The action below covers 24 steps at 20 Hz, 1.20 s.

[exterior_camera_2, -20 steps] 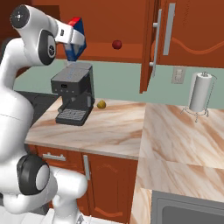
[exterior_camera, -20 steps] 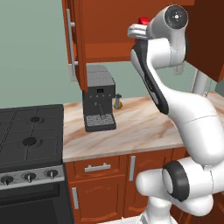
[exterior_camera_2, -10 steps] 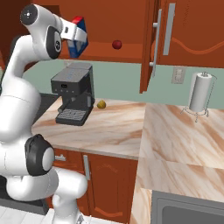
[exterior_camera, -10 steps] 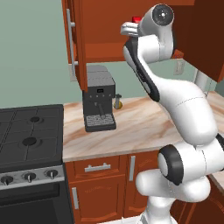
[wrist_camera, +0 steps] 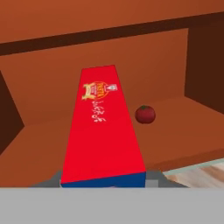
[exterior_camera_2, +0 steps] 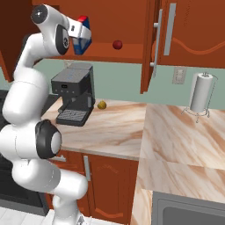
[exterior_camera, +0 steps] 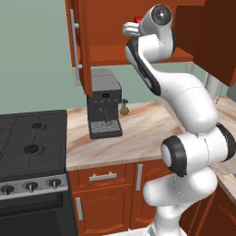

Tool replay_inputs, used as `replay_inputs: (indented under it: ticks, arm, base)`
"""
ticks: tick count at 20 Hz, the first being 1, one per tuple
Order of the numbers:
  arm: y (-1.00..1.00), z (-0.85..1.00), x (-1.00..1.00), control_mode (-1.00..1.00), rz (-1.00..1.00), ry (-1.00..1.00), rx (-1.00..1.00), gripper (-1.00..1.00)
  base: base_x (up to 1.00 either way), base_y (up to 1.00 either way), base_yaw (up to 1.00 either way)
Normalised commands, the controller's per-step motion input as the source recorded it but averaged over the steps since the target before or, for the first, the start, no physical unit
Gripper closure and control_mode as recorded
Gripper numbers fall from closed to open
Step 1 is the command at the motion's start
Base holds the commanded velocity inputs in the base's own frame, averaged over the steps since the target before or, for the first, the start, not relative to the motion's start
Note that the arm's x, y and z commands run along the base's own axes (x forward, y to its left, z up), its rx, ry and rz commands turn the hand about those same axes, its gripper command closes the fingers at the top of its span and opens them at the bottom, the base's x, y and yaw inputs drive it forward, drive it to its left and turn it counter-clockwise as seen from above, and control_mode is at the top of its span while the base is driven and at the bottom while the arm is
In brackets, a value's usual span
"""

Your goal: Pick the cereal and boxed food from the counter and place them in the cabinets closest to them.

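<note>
Pincer (exterior_camera_2: 78,34), apparently clenched on the red-and-blue pasta box (wrist_camera: 103,127), holds it level at upper left of frame, aimed into the open wall cabinet (exterior_camera_2: 127,56) for shelving beside a tomato (wrist_camera: 145,114).

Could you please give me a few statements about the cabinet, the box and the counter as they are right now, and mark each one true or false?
1. The hand holds a red and blue box up at the open cabinet. True.
2. A small red round fruit sits on the cabinet's shelf. True.
3. The cabinet door with the silver handle is closed. False: it stands open.
4. The coffee machine stands on the stove. False: it stands on the counter, beside the stove.
5. A paper towel roll stands upright on the counter in the right base view. True.
</note>
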Motion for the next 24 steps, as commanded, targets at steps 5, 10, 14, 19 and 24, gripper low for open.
replay_inputs:
  ticks: [5, 10, 14, 19, 24]
  arm:
    - [0.03, -0.02, 0.39, -1.0, 0.0, 0.01, 0.0, 1.0]
    - [0.05, -0.06, 0.36, -1.0, 0.0, 0.01, -0.01, 1.0]
    - [0.03, -0.05, 0.36, -1.0, 0.0, 0.0, -0.01, 1.0]
    - [0.0, -0.02, 0.41, -1.0, 0.0, 0.0, 0.0, 1.0]
    - [0.0, 0.0, 0.45, -1.0, 0.0, 0.0, 0.0, 1.0]
  base:
    - [0.0, 0.0, 0.0]
    - [0.0, 0.0, 0.0]
    - [0.0, 0.0, 0.0]
    - [0.0, 0.0, 0.0]
    - [0.0, 0.0, 0.0]
